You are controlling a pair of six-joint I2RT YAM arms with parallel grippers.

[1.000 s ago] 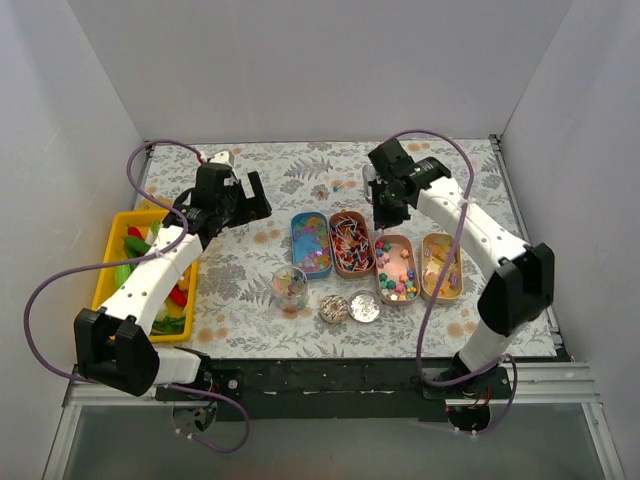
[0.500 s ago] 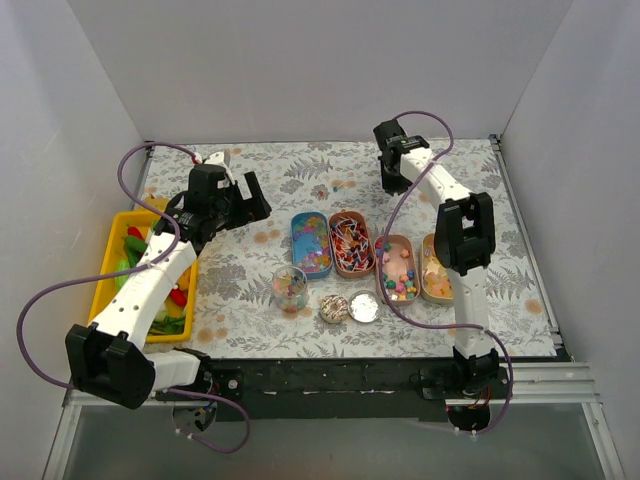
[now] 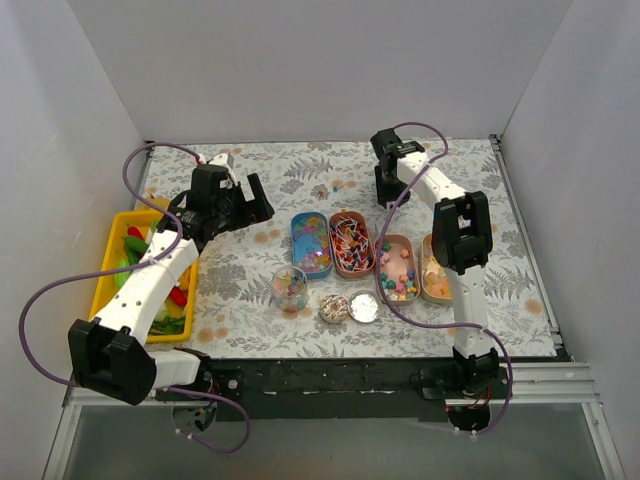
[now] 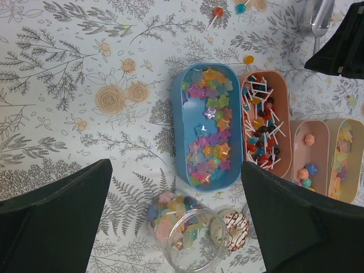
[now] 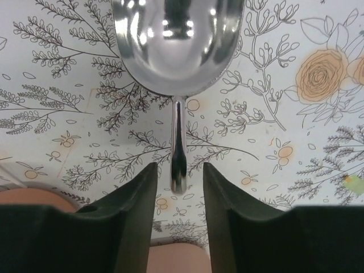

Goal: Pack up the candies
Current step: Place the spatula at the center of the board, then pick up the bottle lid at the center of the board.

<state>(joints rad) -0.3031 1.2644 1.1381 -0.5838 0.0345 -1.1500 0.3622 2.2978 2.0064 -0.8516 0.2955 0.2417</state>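
The table is covered with a flowered cloth. A yellow bin of toy vegetables is set at its left edge, well apart from the work and probably not needed for it.

The left gripper is held above the middle of the table with its fingers spread as wide as they go and nothing between them. It is judged to be waiting there, within reach of the jar.

The right gripper is lowered at the far side, over a metal scoop lying on the cloth. The scoop's handle is seen between the half-open fingers with a gap on each side, so it is not gripped.

Four oval trays are lined up in the middle, where both arms can reach them. The candies are sorted by kind: star candies in the blue tray, stick candies in the pink tray just to its right, and small balls and gummies in the two trays further right.

A clear jar stands upright just near of the blue tray, its mouth open and some candies already inside. Its lid is laid to its right, so packing seems only partly done.

A few stray candies are left on the cloth beyond the trays.
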